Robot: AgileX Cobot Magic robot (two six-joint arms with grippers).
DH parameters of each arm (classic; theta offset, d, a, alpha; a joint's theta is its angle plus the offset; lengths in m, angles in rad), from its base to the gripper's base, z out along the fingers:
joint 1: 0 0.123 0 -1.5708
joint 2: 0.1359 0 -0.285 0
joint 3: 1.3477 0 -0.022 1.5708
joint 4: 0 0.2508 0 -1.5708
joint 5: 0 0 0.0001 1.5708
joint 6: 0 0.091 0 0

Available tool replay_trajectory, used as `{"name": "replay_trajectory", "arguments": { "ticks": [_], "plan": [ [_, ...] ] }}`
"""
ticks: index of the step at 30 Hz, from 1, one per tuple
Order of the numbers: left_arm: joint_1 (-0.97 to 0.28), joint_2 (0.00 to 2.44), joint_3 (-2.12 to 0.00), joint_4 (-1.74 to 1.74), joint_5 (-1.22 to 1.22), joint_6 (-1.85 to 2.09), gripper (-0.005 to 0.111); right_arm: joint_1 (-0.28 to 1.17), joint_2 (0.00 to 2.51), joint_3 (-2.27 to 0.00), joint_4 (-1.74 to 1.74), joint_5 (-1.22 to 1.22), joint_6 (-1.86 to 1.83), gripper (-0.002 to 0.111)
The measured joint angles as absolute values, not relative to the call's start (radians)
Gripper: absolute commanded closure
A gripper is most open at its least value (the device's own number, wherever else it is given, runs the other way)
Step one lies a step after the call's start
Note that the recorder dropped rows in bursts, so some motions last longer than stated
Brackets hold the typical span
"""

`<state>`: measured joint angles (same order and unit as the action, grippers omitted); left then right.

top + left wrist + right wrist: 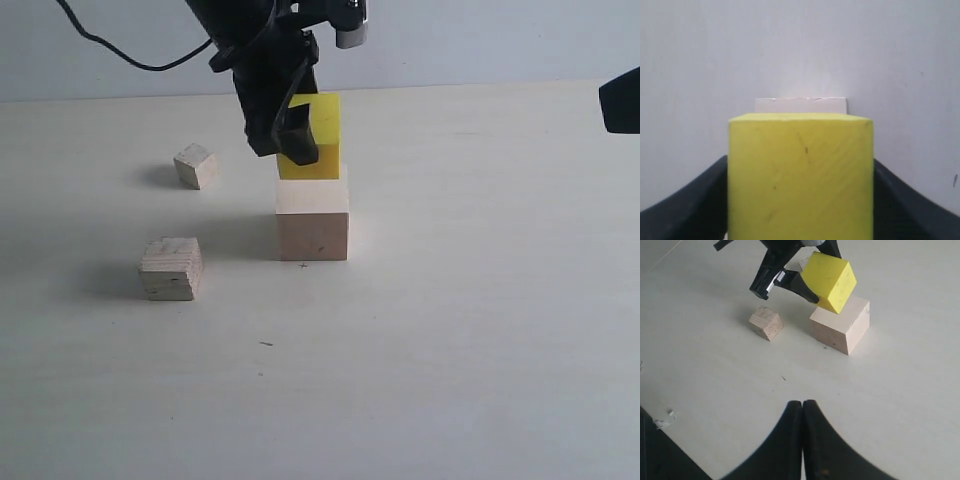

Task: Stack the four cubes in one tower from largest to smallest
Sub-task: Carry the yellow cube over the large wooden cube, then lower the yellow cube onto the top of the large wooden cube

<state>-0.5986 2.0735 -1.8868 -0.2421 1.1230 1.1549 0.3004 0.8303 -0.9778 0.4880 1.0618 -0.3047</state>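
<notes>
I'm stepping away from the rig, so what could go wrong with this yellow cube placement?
The yellow cube, held by the left gripper, looks nearer one edge of the large pale cube than centred, so later layers may lean. Whether it touches yet is unclear; released early, it could tumble. Opening fingers might drag it sideways.
</notes>
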Motion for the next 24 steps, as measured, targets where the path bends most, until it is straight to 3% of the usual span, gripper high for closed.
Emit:
{"name": "replay_trajectory", "arguments": {
  "ticks": [8,24],
  "plan": [
    [-0.599,2.139,-1.991,-0.24,1.148,1.155,0.107,0.3,0.83,-0.978,0.488,1.064,-0.305,0.108],
    [-0.582,2.198,-1.996,-0.227,1.172,1.151,0.107,0.3,0.83,-0.978,0.488,1.064,-0.311,0.108]
  ]
}}
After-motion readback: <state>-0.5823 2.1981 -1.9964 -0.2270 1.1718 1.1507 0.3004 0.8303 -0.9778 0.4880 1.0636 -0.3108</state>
